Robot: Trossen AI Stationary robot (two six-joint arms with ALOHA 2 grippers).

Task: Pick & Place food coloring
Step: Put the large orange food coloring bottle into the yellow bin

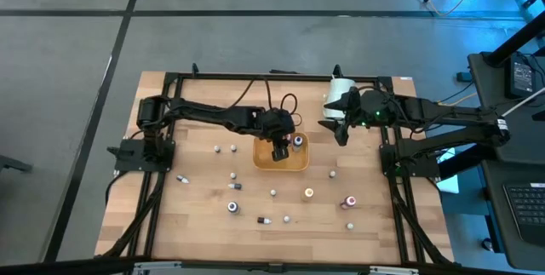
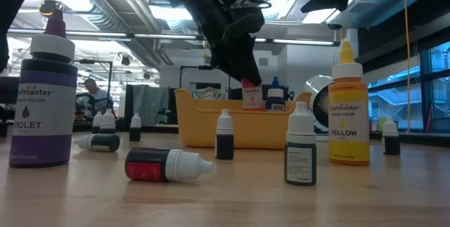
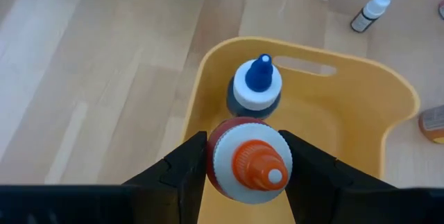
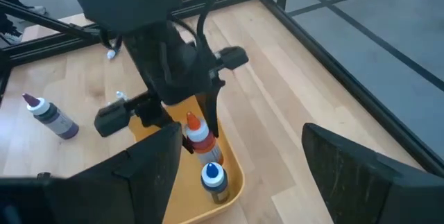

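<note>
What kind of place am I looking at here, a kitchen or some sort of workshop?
Most likely a robotics lab or workshop, not a kitchen. Two dark robot arms work over a framed wooden table; the left hand holds an orange-capped bottle over the orange tray. Behind are exposed ceiling ducts and a person at a workstation.

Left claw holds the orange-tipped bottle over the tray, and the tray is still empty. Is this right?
Not quite. The left claw does hold the orange-tipped bottle over the tray, but the tray is not empty: the left wrist view shows a blue-tipped bottle already standing in it.
</note>
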